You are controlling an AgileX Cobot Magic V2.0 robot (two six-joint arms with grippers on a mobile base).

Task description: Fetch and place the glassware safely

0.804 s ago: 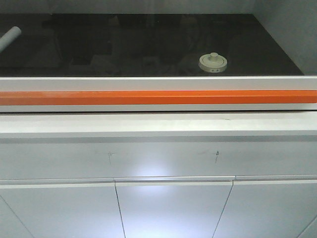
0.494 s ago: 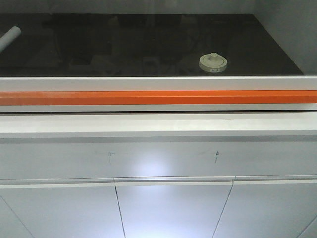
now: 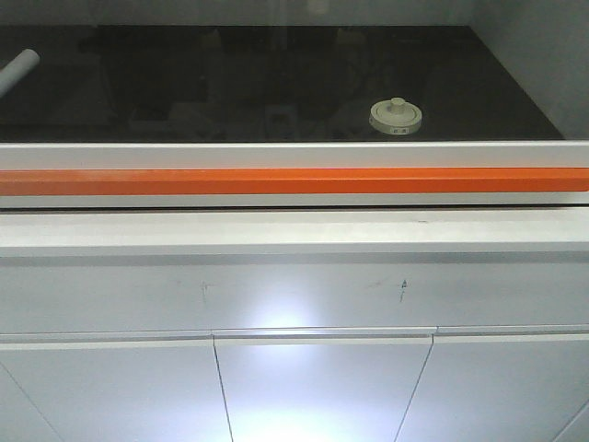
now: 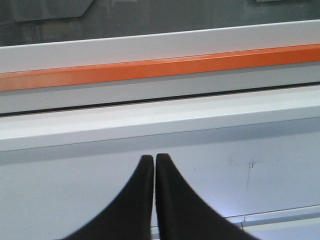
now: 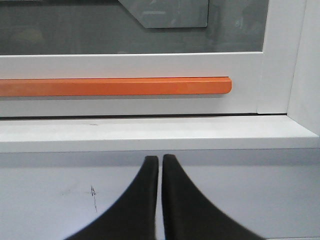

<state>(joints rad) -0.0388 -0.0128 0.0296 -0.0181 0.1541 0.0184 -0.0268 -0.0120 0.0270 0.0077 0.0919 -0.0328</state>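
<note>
The jar point(image 3: 396, 116), whose cream lid bears dark marks too small to read, sits on the black bench point(image 3: 230, 83) right of middle, near its front edge. The left tool point(image 4: 154, 157) and right tool point(image 5: 160, 159) are pinched together, gripping nothing, below the orange strip point(image 3: 294, 180).

Cream-white jar lid point(image 3: 396, 114), orange bar point(image 3: 294, 180), white cabinet fronts point(image 3: 322, 387)

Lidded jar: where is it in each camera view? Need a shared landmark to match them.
Front view: jar upper right of centre, on the dark surface above the orange bar.
Left wrist view: not in it.
Right wrist view: not in it.
Shared landmark: the orange bar, in all three views.
</note>
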